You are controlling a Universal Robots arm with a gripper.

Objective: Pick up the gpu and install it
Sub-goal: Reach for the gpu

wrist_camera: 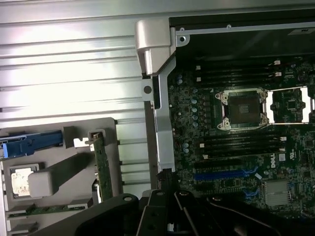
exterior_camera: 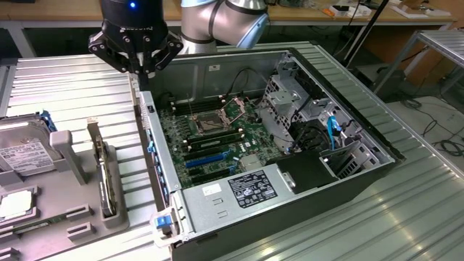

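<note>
Ribbed metal table (exterior_camera: 406,217) carries everything. The open PC case (exterior_camera: 155,136) lies on its side mid-table, motherboard (exterior_camera: 217,136) facing up, blue expansion slot (exterior_camera: 208,160) bare. The grey parts holder (exterior_camera: 73,209) sits just beside the case on the exterior view's left, with a hard drive (exterior_camera: 22,155) in it.

Gripper (exterior_camera: 143,69) hangs over the case's rear edge, fingers clenched on nothing, well apart from the card.

The gpu (exterior_camera: 107,179) stands on edge in a holder slot, silver bracket (exterior_camera: 93,138) at the end nearer the gripper. The wrist view has the gpu (wrist_camera: 101,164) green edge up. We read it as untouched: not picked, not installed.

Handling, our judgement:
- **Weight and stiffness:** light, thin and stiff, so it won't flex much.
- **Fragility:** components and solder sit on both faces. The contact edge is down in the slot, hidden.
- **Slip:** the board faces look smooth, so a pinch landing only on the top rim could slip.
- **Where to grip:** we'd pinch across the thickness on the exposed upper edge, near mid-length so it doesn't swing, clear of the bracket and the holder posts.
- **Binding:** any tilt in the slot would likely bind.
</note>
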